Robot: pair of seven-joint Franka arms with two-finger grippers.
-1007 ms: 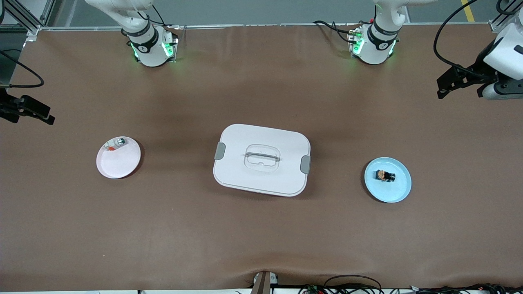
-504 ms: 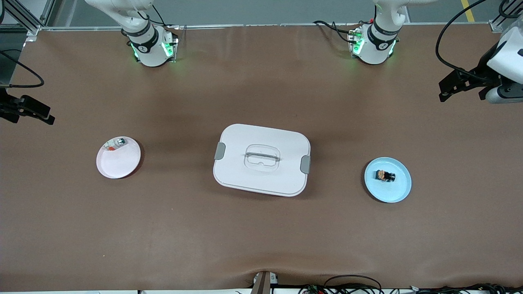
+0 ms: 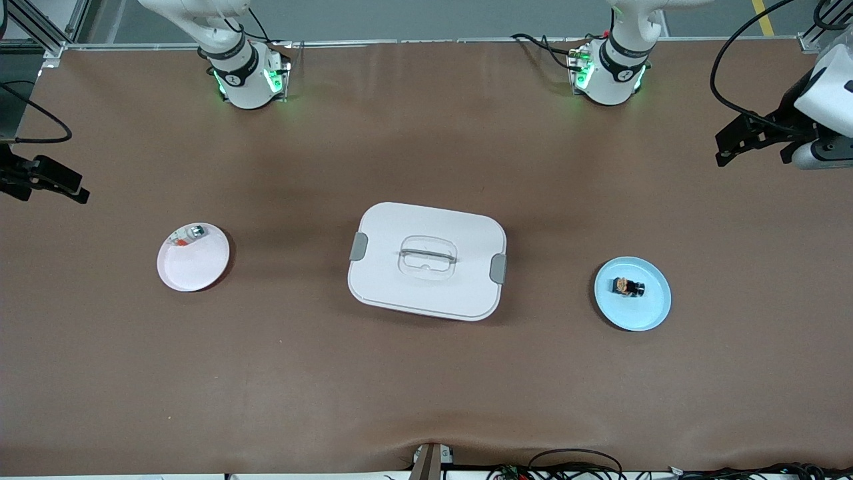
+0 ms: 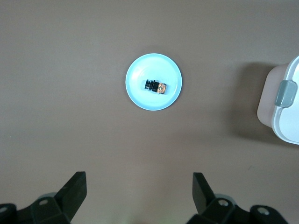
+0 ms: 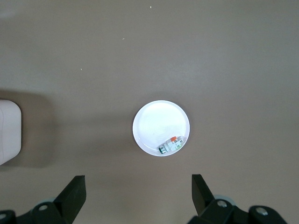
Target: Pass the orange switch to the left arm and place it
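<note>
A brown bench (image 3: 426,387) carries a white box (image 3: 426,261) at its middle. Toward the left arm's end from the box sits a blue plate (image 3: 632,294) holding a small black part (image 3: 629,287). Toward the right arm's end sits a white plate (image 3: 193,257) holding what looks like a small silver-green part (image 3: 188,234). The left gripper (image 4: 139,192) hangs over the bench near the blue plate, fingers spread, empty. The right gripper (image 5: 138,192) waits over the bench near the white plate, fingers spread, empty.
</note>
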